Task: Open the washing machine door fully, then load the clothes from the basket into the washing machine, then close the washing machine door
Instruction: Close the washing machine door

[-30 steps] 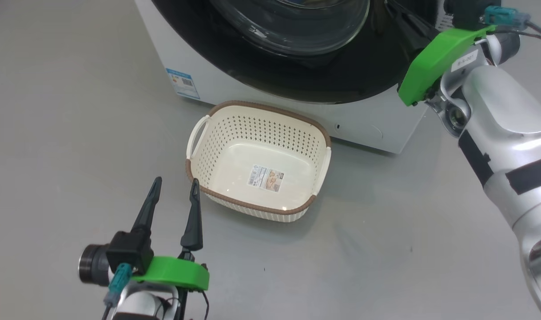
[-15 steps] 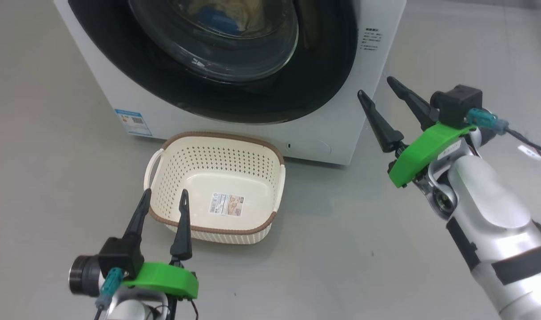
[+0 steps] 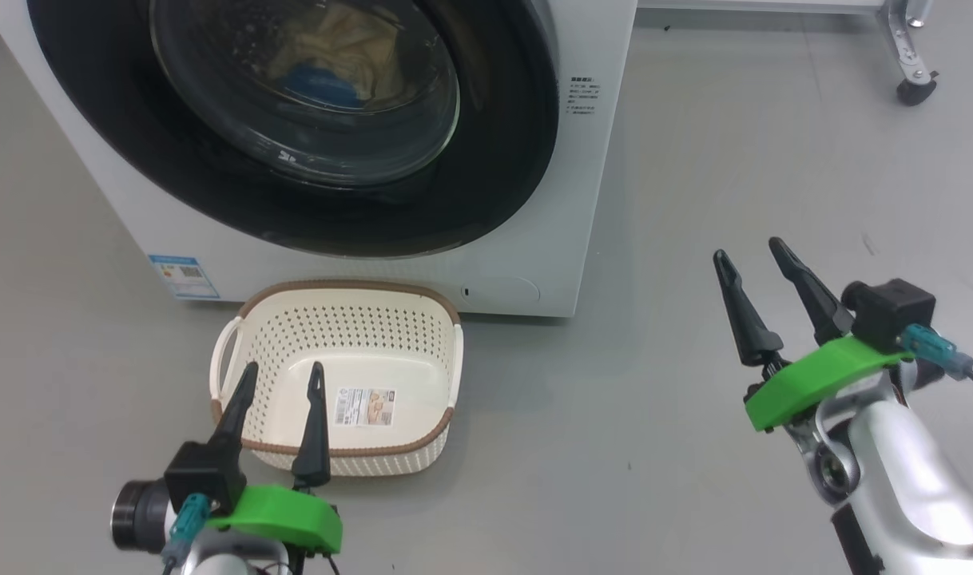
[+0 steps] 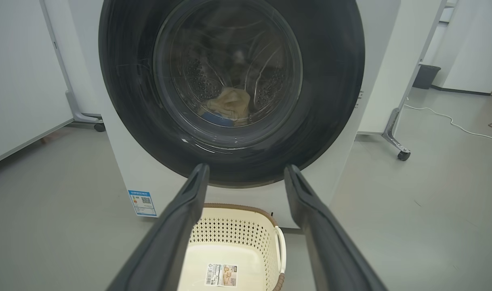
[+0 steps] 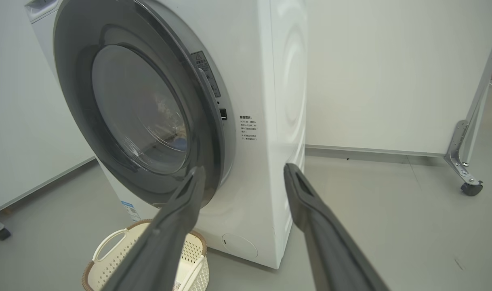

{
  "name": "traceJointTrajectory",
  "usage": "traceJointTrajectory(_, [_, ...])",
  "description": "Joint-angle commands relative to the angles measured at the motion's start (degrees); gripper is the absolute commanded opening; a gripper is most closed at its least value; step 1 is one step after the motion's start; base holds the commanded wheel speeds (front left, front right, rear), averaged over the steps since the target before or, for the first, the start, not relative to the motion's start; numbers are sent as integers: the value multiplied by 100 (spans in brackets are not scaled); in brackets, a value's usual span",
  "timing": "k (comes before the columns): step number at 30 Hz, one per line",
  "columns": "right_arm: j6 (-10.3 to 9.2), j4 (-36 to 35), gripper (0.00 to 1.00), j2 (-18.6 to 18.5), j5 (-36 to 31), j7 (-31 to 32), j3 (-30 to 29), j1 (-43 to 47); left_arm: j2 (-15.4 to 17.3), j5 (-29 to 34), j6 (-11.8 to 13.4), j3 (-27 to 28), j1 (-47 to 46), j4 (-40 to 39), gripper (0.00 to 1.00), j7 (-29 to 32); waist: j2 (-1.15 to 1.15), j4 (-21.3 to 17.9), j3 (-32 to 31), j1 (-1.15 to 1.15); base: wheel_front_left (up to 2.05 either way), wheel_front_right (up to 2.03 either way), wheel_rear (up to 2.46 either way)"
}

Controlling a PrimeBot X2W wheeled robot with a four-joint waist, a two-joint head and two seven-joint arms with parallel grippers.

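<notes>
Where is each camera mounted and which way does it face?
Head view: on the head, looking down at basket and washing machine door; left gripper, right gripper show.
Left wrist view: on that wrist, facing the door squarely; own fingers show.
Right wrist view: on that wrist, facing the door obliquely; own fingers show.
All share door, basket.

head: downward | wrists: low, forward | shared: washing machine door (image 3: 295, 120), basket (image 3: 351, 284)
</notes>
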Motion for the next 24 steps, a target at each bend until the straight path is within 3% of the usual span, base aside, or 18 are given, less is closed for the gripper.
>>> traceJointTrajectory(1, [0,-311,100,83,-97,-54,-80,19,118,-37,-8,208,-84,-149,100,-17,0,-77,-71,1,0,0,0])
traceJointTrajectory(9, [0,-1021,100,238,-330,-54,-660,944,104,-52,11,108,44,-177,100,-3,0,-206,-146,1,0,0,0])
traceJointTrajectory(24, [0,-2571,100,343,-307,435,-771,2193,132,-88,93,28,172,-255,100,34,0,-443,-195,1,0,0,0])
